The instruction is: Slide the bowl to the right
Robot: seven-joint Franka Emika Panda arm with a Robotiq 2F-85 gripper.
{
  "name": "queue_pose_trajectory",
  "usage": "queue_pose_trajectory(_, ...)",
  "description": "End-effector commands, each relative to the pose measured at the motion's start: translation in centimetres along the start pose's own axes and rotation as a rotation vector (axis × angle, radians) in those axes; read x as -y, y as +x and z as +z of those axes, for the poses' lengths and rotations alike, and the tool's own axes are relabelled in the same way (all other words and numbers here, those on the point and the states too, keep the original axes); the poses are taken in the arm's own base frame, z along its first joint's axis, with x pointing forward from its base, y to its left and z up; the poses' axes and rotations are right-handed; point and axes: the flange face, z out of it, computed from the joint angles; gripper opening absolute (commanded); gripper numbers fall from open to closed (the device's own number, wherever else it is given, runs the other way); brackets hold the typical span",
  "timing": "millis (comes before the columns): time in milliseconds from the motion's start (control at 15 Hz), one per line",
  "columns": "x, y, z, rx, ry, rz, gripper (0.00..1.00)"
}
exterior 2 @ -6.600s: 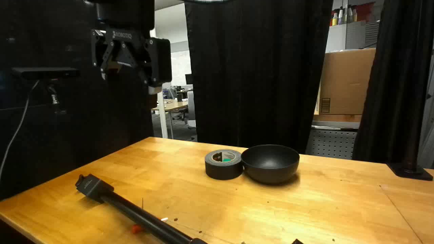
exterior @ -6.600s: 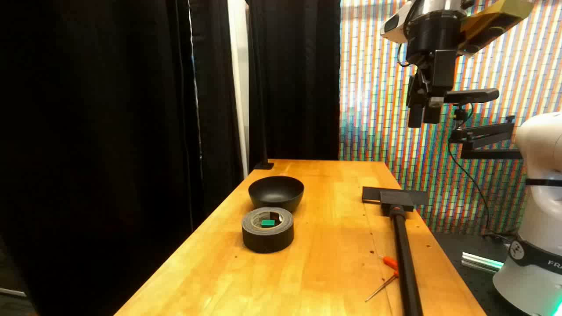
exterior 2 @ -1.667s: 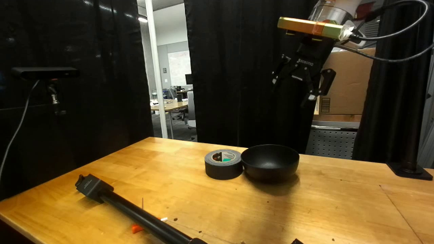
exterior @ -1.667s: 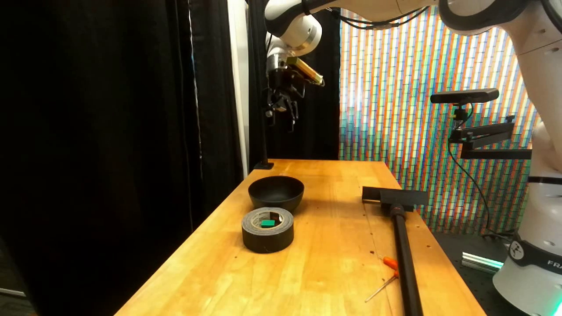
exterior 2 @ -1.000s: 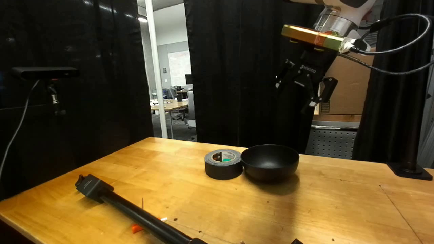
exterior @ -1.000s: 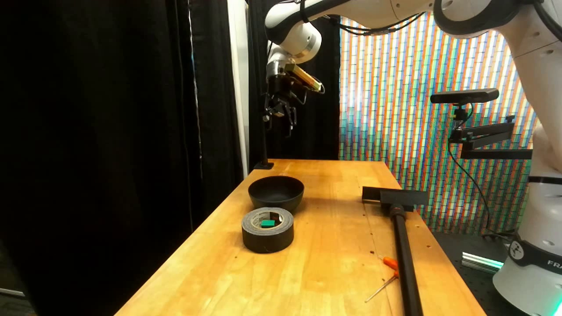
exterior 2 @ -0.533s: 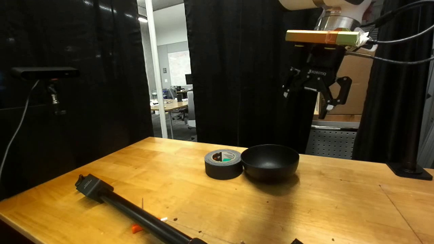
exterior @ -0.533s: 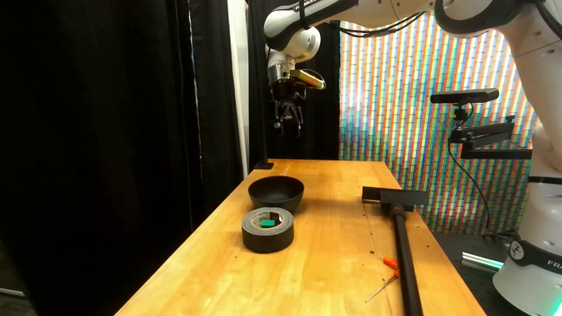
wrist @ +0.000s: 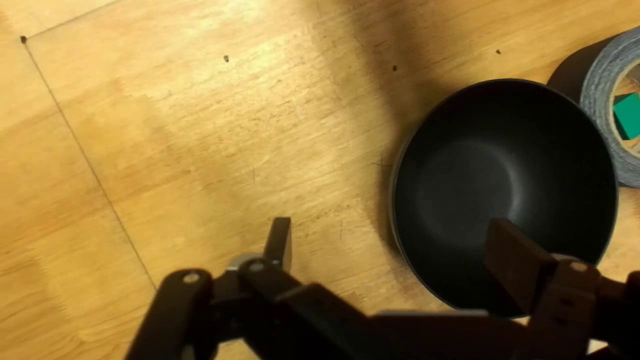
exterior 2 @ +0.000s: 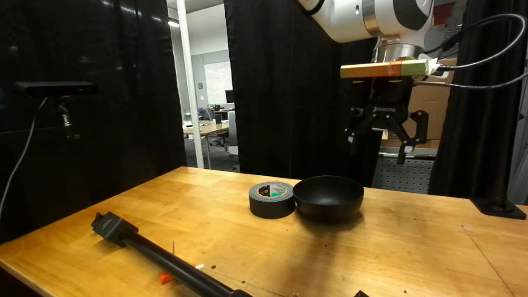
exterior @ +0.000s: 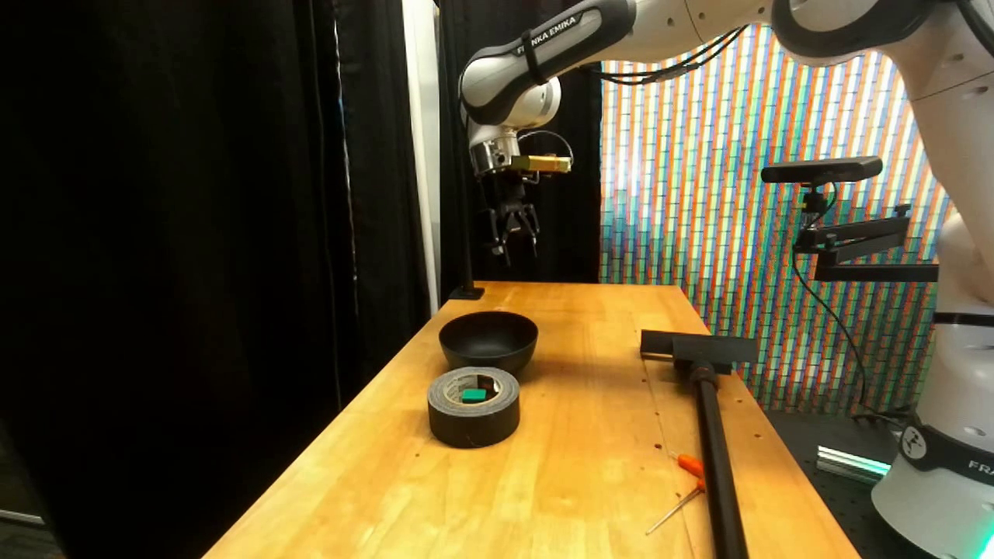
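Note:
The black bowl [exterior: 488, 345] stands upright on the wooden table in both exterior views [exterior 2: 328, 202]. Its plain dark inside fills the right of the wrist view [wrist: 465, 185]. The dark tape roll [exterior: 474, 427] sits right beside it, at or very near touching. My gripper [exterior: 520, 251] points down, open and empty, in the air above the bowl's far side. In an exterior view my gripper [exterior 2: 376, 154] is above and right of the bowl. In the wrist view one finger of my gripper [wrist: 390, 225] overlaps the bowl's inside and the other is over bare wood.
A black pole with a flat head [exterior: 714, 435] lies along the table's robot side, with an orange-handled tool [exterior: 689, 466] beside it. A black stand base [exterior 2: 498, 208] is at the table's edge. A small green block [wrist: 627, 116] is inside the tape roll.
My arm has swung across from the robot's side to over the bowl. In the last second the gripper has come lower and become less tilted. The bowl and tape have not moved.

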Motion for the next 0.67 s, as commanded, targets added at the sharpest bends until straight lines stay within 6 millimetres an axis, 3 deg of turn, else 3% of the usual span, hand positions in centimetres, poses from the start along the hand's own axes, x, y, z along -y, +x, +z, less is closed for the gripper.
queue_pose_trajectory(0,1.5,-1.0,0.3,-0.024,-0.077,0.014,1.00)
queue_pose_trajectory(600,2.7,-2.1,3.1,-0.008,-0.070,0.054,1.00)
